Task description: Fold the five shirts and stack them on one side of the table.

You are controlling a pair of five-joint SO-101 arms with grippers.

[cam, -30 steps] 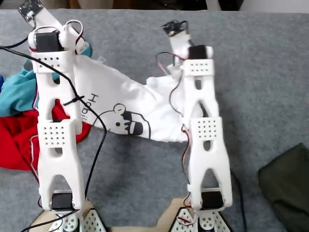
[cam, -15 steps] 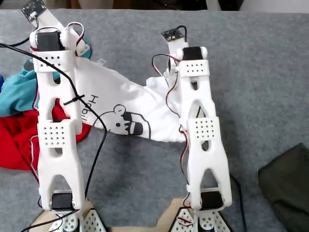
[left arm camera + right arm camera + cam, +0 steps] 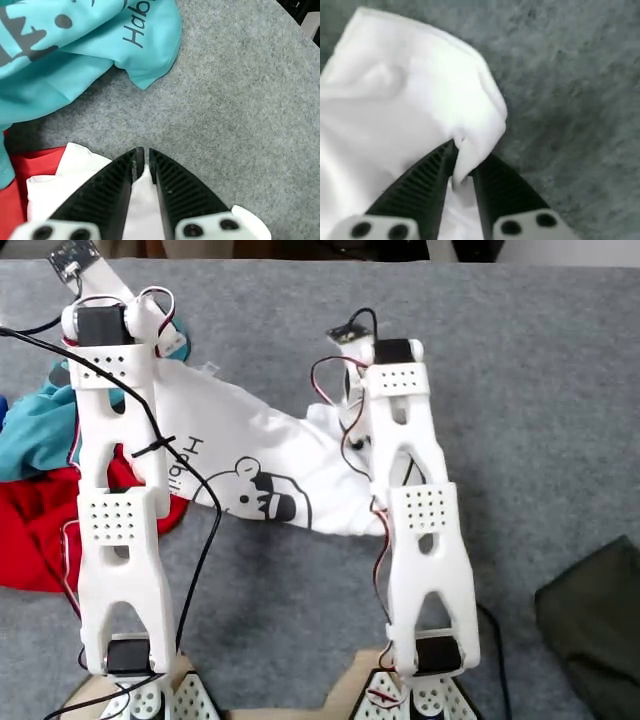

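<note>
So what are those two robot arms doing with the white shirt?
Each gripper is pinching an edge of the white shirt, which lies spread and unfolded on the grey table. The left gripper holds the end near the teal shirt, and the right gripper holds the opposite end. The teal shirt and a red shirt lie crumpled by the left arm. A dark green shirt lies on the other side.

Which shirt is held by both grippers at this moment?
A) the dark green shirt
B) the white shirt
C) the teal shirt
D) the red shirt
B: the white shirt, because each wrist view shows white cloth pinched in the left gripper and in the right gripper.
</note>
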